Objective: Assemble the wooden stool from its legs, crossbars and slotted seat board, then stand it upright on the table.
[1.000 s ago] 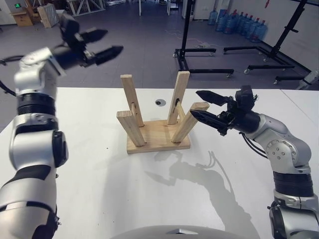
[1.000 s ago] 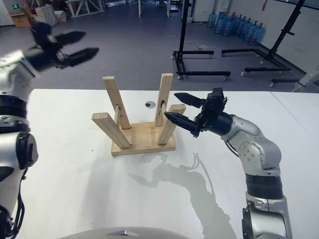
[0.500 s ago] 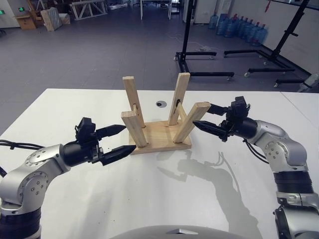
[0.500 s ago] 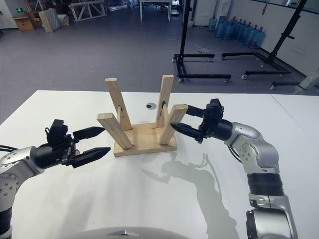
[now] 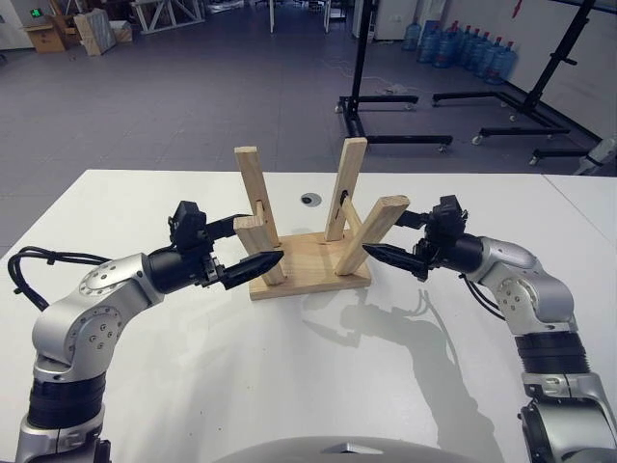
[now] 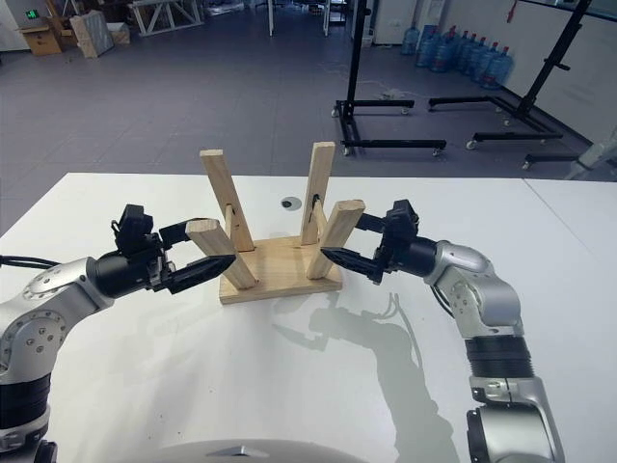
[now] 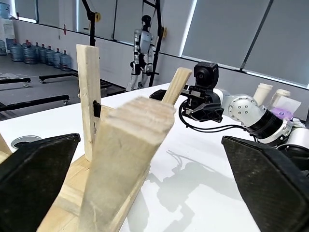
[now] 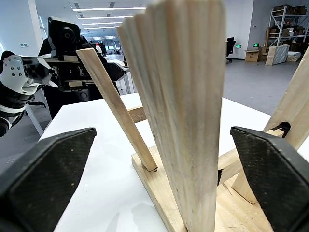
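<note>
The wooden stool lies upside down, its seat board (image 5: 310, 277) flat on the white table (image 5: 289, 386) with several legs slanting upward. My left gripper (image 5: 254, 241) is open and straddles the front-left leg (image 5: 258, 246); in the left wrist view that leg (image 7: 126, 164) stands between the two dark fingers (image 7: 38, 179). On the other side, my right gripper (image 5: 387, 237) is open around the front-right leg (image 5: 372, 231), which stands wide between its fingers (image 8: 48, 174) in the right wrist view. I cannot tell whether any finger touches the wood.
A small round hole (image 5: 309, 199) sits in the table behind the stool. Black wheeled stands (image 5: 395, 106) and water bottles (image 5: 463, 43) are on the floor beyond the far table edge. Bare table spreads in front of the stool.
My left arm came down from high at the far left and moved in until its open fingers straddle the front-left leg. The right gripper slid in around the front-right leg.
</note>
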Controlling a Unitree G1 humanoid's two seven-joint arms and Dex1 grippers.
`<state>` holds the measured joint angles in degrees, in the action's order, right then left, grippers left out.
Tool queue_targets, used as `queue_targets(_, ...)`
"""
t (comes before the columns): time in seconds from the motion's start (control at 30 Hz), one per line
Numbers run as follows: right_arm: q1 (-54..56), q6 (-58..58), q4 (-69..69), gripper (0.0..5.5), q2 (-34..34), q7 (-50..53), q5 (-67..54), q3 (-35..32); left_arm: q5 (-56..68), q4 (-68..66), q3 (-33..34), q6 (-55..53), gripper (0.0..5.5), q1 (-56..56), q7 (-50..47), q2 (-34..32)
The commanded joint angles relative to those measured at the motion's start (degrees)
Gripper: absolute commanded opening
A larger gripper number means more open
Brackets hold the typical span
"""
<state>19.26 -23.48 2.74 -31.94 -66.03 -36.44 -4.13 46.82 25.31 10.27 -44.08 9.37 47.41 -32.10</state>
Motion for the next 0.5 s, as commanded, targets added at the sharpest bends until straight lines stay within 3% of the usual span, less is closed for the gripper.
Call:
queue_targets(0.03, 2.21, 0.65, 1.02, 4.49, 0.82, 0.11, 1.24, 0.78, -1.32, -2.62, -0.55, 2.11, 4.84, 0.39, 0.97, -0.97)
queue_targets(0.5, 0.6, -2.5, -1.84, 1.94, 1.16, 0.29, -1.34, -0.85, 4.28, -7.27, -1.2, -4.84, 2.63, 5.45, 0.84, -2.01)
